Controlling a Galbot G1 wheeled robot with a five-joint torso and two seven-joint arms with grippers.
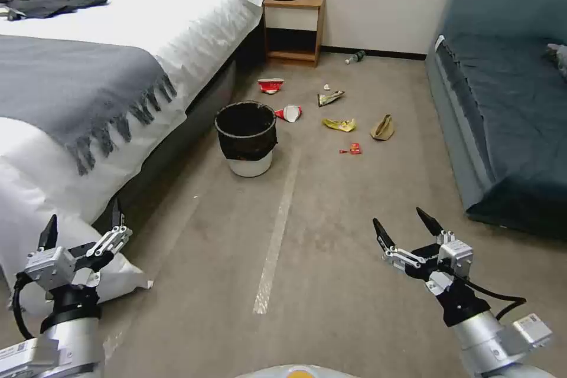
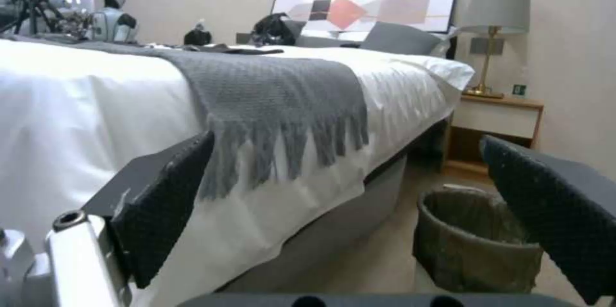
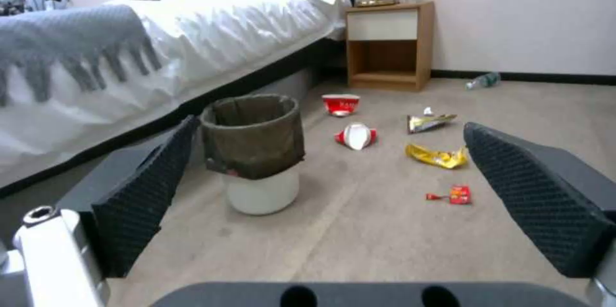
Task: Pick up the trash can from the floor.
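While raised, left gripper, right gripper spread

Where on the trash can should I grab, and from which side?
Probably the rim of the trash can: it stands upright and open-topped on the floor, so one finger can drop inside and one outside the bag-covered lip. Come from above on the side facing the robot; the bed crowds its left. The left tool and right tool are both open, well short of it.
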